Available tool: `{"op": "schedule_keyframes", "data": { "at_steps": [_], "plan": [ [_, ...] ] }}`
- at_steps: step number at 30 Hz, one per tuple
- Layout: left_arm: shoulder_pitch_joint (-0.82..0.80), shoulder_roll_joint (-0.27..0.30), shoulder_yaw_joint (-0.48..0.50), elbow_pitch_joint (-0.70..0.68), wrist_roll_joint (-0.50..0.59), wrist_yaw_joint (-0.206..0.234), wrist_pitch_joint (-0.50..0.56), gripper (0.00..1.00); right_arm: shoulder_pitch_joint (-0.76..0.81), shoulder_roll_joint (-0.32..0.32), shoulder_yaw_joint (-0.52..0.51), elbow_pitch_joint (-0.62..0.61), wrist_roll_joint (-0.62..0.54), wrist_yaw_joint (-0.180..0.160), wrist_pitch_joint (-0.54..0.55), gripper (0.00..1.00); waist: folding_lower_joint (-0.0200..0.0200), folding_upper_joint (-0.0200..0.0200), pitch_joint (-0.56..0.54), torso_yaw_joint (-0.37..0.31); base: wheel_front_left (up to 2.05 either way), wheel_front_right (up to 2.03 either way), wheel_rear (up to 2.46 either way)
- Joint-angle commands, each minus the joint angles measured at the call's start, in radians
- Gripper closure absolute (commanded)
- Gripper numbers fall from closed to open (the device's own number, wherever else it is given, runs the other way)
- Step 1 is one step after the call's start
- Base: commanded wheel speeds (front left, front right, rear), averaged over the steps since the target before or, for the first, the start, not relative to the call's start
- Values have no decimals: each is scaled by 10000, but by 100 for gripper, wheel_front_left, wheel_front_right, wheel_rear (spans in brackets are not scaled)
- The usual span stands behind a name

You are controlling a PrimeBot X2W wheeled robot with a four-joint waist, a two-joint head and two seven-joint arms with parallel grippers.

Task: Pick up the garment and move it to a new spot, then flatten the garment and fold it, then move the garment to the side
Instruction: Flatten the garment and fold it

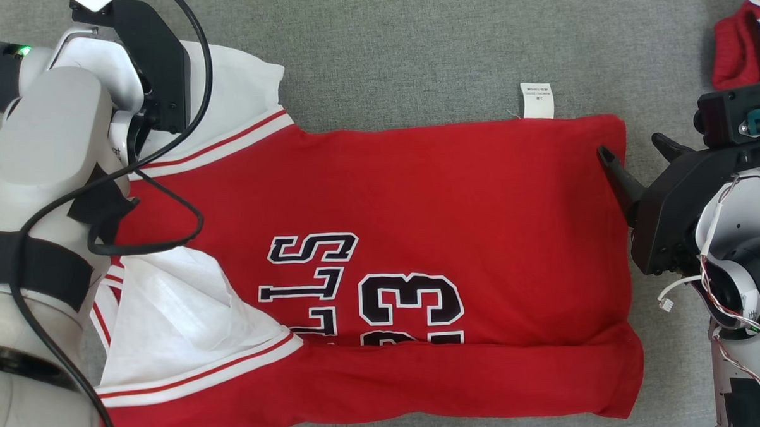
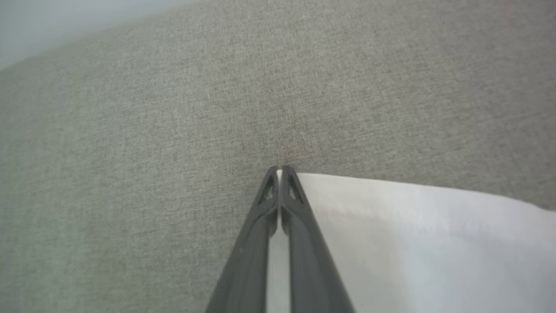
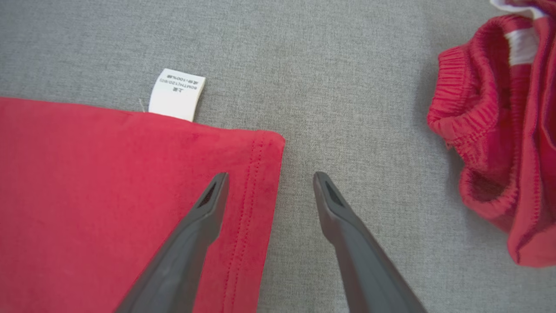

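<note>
One end effector (image 3: 271,174) — astride garment (image 3: 108,195) hem

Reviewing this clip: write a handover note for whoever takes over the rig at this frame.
Left gripper: shut on the jersey's white fabric edge.
Right gripper: open, straddling the far hem corner, not closed yet.
The jersey lies flat on the grey surface; care label pokes out; red shorts crumpled to the right.
Done: flattened, near long edge folded over the number.
Left: fold the far edge, finish folding, move it aside.
</note>
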Motion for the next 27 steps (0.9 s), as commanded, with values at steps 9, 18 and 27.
{"op": "schedule_keyframes", "data": {
  "at_steps": [9,18,27],
  "plan": [
    [382,-570,-135,217,-284,-69,-41,100,365,-26,-156,-733,197,-2,357,0,0,-1,-229,492,0,0,0],
    [548,-817,-192,279,-459,-126,-258,100,396,-31,-495,-905,-124,-2,224,0,0,-1,-434,668,0,0,0],
    [431,-990,-360,194,-589,-222,-401,100,-400,-26,-997,258,-673,-2,670,44,0,-1,-223,895,0,0,0]
  ]
}}
